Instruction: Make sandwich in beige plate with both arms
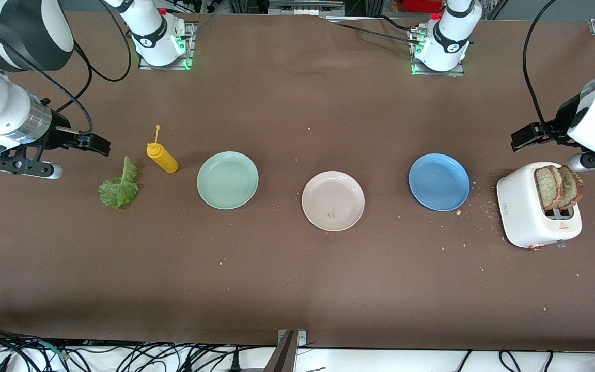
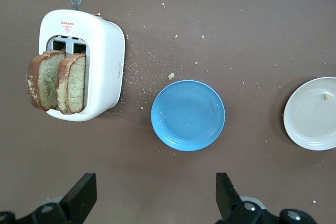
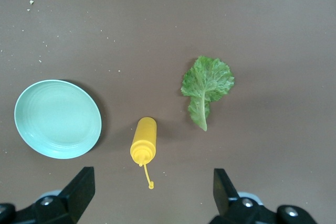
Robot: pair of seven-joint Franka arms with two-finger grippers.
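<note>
The beige plate (image 1: 333, 200) (image 2: 311, 113) sits at the table's middle with only a crumb in it. Two brown toast slices (image 1: 559, 186) (image 2: 58, 81) stand in the slots of a white toaster (image 1: 525, 214) (image 2: 102, 61) at the left arm's end. A green lettuce leaf (image 1: 120, 185) (image 3: 206, 83) lies flat at the right arm's end. My left gripper (image 1: 526, 138) (image 2: 156, 195) hangs open over bare table beside the toaster, holding nothing. My right gripper (image 1: 95, 143) (image 3: 153, 192) hangs open above the table close to the lettuce and the bottle's tip, also holding nothing.
A yellow squeeze bottle (image 1: 161, 156) (image 3: 143, 141) lies between the lettuce and a mint-green plate (image 1: 227, 180) (image 3: 56, 118). A blue plate (image 1: 438, 181) (image 2: 188, 114) sits between the beige plate and the toaster. Crumbs (image 1: 475, 206) are scattered around the toaster.
</note>
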